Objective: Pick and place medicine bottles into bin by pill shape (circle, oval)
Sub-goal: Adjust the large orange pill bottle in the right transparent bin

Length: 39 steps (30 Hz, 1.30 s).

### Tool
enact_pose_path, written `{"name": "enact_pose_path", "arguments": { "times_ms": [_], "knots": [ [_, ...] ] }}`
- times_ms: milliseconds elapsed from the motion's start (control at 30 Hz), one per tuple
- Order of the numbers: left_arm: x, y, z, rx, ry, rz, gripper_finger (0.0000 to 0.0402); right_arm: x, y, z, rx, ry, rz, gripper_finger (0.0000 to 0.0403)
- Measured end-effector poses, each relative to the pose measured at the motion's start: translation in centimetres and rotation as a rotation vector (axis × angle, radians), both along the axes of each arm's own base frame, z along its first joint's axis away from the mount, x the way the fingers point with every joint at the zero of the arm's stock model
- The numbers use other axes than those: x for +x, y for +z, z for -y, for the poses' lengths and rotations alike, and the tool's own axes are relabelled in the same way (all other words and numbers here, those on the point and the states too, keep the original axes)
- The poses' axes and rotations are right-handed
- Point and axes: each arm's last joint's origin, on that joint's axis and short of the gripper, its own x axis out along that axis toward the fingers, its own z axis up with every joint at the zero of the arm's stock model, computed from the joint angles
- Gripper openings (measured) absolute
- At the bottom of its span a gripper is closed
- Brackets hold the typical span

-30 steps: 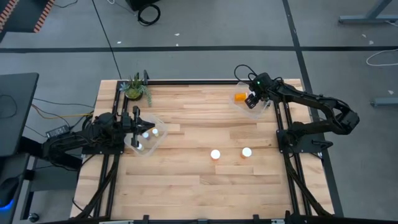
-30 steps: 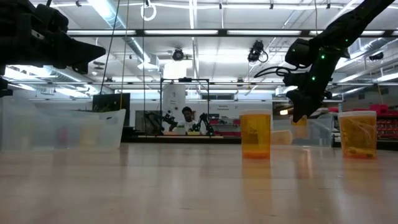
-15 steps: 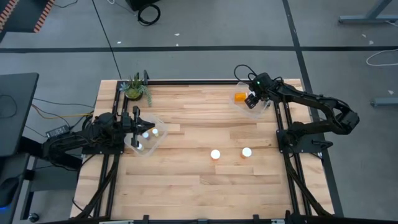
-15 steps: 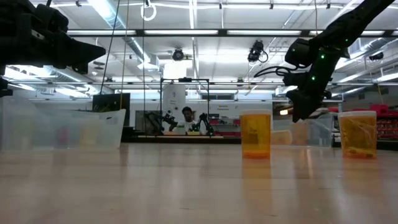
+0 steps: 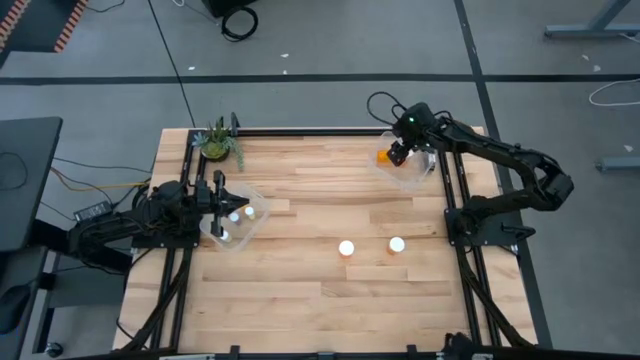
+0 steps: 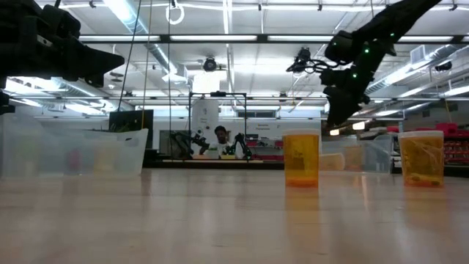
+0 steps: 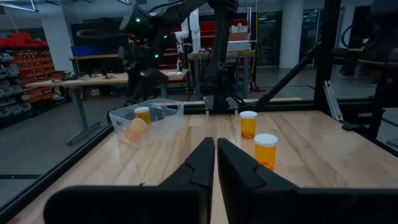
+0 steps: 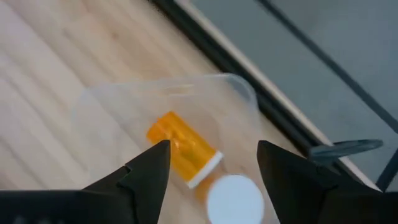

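Two amber medicine bottles (image 5: 346,248) with white caps stand upright near the middle of the wooden surface (image 5: 320,290), close together but apart. More bottles sit in two clear bins: the right bin (image 8: 236,99) at the far right corner holds one lying on its side (image 8: 182,148) and one upright, and the left bin (image 5: 255,212) holds others. The right gripper (image 8: 211,163) hangs above its bin, fingers half open and empty. The left gripper (image 7: 215,158) waits over the left bin, fingers closed on nothing. Judged risk: the standing bottles are light and could topple or roll if a finger clips one, and a misread pill shape would send one to the wrong bin.
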Motion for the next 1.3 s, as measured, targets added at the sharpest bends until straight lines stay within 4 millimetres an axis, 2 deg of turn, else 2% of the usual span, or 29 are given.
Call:
{"name": "enact_pose_path", "arguments": {
  "times_ms": [233,467,800,1133,1300],
  "knots": [
    [0.0,0.0,0.0,0.000,0.000,0.000,0.0032,4.0,-0.6,1.0,0.110,0.124,-0.154,0.0238],
    [0.0,0.0,0.0,-0.001,0.000,0.000,0.0024,6.7,-1.0,2.1,0.137,0.284,-0.326,0.0237],
    [0.0,0.0,0.0,0.000,0.000,0.000,0.0036,6.7,-3.2,2.4,0.131,0.512,-0.556,0.0237],
    [0.0,0.0,0.0,0.000,0.000,0.000,0.0023,6.2,-3.3,2.9,0.115,0.517,-0.578,0.0237],
    [0.0,0.0,0.0,0.000,0.000,0.000,0.0028,6.0,-5.1,2.4,0.095,0.583,-0.608,0.0237]
  ]
}}
